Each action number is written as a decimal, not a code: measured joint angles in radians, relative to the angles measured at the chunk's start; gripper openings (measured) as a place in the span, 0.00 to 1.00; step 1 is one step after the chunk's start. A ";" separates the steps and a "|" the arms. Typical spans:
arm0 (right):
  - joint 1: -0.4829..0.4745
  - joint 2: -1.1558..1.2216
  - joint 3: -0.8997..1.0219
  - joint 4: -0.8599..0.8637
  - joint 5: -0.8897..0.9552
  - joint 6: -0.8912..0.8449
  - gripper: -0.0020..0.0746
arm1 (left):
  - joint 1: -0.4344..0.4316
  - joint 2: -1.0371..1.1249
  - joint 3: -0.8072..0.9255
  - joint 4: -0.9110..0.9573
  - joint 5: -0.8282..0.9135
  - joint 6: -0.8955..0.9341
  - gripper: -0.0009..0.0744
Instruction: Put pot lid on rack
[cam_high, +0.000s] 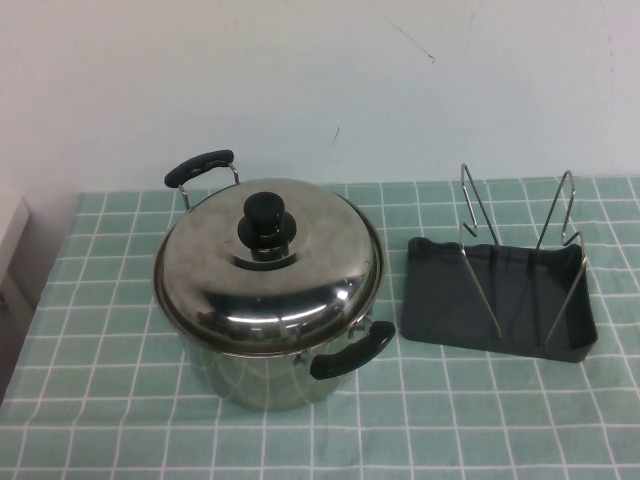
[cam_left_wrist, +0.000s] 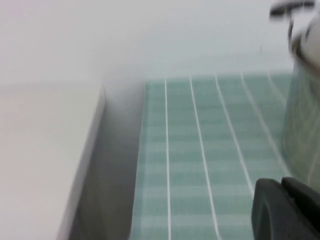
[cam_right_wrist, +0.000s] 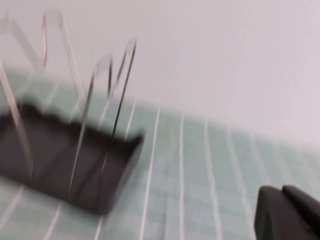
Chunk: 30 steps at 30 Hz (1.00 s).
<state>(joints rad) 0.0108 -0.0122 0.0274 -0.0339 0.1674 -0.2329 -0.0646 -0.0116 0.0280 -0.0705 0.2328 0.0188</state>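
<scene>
Two grippers show only in their own wrist views, as dark finger parts at the frame edge; both are closed and empty. The left gripper (cam_left_wrist: 285, 210) is held well above the cloth (cam_high: 450, 420) beside the pot (cam_high: 262, 375). The right gripper (cam_right_wrist: 287, 212) hangs over the cloth near the rack (cam_high: 498, 297). In the high view the lid (cam_high: 268, 270) sits closed on the pot, knob (cam_high: 264, 222) up. The rack stands at 3 o'clock of the pot, just beside it, with both wire loops (cam_high: 520, 250) upright.
</scene>
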 joint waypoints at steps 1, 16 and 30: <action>0.000 0.000 0.000 0.000 -0.061 0.000 0.02 | 0.000 0.000 0.000 -0.003 -0.044 0.000 0.01; 0.000 0.000 0.000 -0.002 -0.836 0.079 0.02 | 0.000 0.000 0.000 -0.013 -0.626 -0.006 0.01; 0.000 0.000 -0.135 -0.013 -0.308 0.103 0.02 | 0.000 0.000 -0.070 -0.013 -0.467 -0.006 0.01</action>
<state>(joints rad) 0.0108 -0.0122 -0.1073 -0.0469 -0.1405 -0.1301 -0.0646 -0.0116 -0.0422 -0.0831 -0.2340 0.0128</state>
